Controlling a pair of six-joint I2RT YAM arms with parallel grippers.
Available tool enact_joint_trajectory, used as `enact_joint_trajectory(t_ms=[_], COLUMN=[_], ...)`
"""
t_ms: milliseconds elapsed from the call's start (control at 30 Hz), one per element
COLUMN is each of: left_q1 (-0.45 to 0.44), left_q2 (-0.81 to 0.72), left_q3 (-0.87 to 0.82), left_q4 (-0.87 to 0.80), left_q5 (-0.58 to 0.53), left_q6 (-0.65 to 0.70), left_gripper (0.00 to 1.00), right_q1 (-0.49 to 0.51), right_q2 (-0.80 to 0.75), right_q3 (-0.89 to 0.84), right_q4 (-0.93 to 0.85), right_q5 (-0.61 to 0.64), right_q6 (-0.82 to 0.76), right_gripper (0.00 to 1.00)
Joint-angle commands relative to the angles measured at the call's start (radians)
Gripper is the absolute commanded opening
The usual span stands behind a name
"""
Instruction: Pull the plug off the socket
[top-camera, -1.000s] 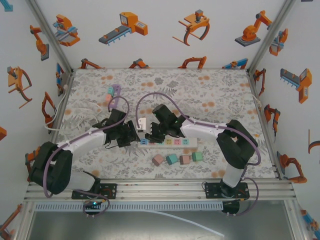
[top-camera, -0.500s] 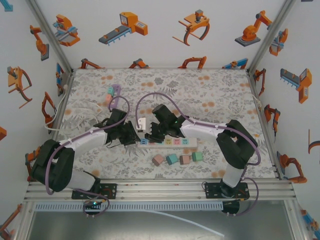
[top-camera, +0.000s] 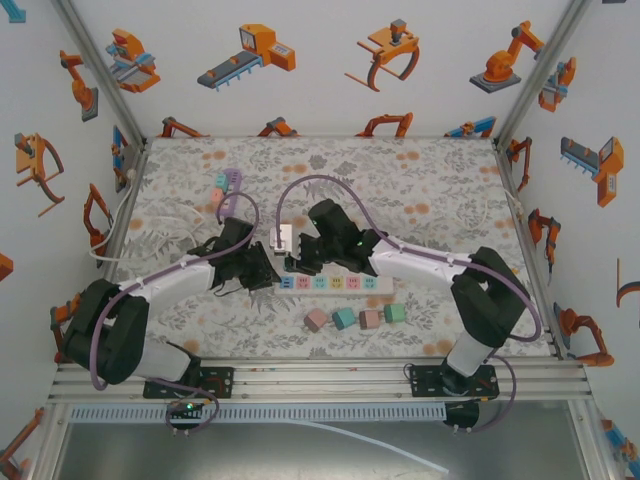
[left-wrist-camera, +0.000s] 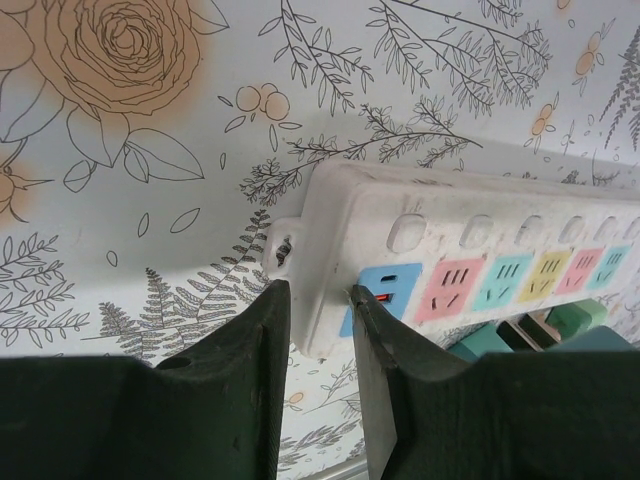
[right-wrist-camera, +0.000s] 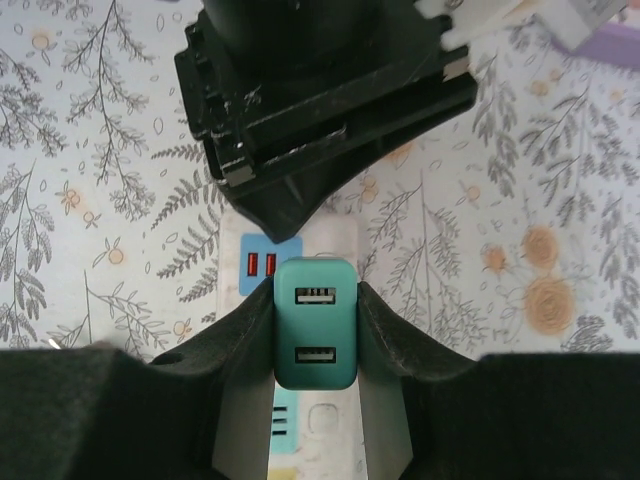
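At the left end of the white power strip, which lies across the floral table, the left pincer is closed narrow on the strip's corner, beside its blue switch panel. Just right of that end, above the strip, the right pincer clamps a teal USB charger plug between its pads. The plug's prongs do not sit in a socket. Near the strip's arm-side edge, four small coloured blocks stand in a row.
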Motion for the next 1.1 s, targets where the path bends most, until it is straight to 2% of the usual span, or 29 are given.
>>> enact_joint_trajectory(t_ms=[0, 200, 467, 600, 800, 967, 1067], left_q1=[-0.007, -0.009, -0.012, -0.013, -0.013, -0.015, -0.016], left_q2=[0.001, -0.029, -0.131, -0.208, -0.359, -0.5, -0.599], left_q3=[-0.027, -0.02, -0.016, 0.006, 0.048, 0.093, 0.103], left_q4=[-0.082, -0.098, -0.124, -0.169, -0.252, -0.347, -0.405], left_q5=[-0.06, -0.073, -0.099, -0.121, -0.154, -0.149, -0.133], left_q6=[0.003, 0.013, 0.037, 0.056, 0.102, 0.233, 0.326], left_gripper=[0.33, 0.35, 0.39, 0.41, 0.43, 0.53, 0.56], right_q1=[0.007, 0.006, 0.006, 0.003, -0.004, -0.005, -0.004], right_q2=[-0.043, -0.103, -0.218, -0.279, -0.364, -0.419, -0.429], right_q3=[-0.007, -0.033, -0.088, -0.122, -0.17, -0.254, -0.27], right_q4=[0.051, 0.134, 0.295, 0.393, 0.398, 0.394, 0.305], right_q5=[-0.023, 0.0, 0.063, 0.218, 0.368, 0.443, 0.465], right_q6=[0.012, 0.058, 0.215, 0.439, 0.785, 1.071, 1.264], right_gripper=[0.08, 0.08, 0.08, 0.08, 0.04, 0.03, 0.0])
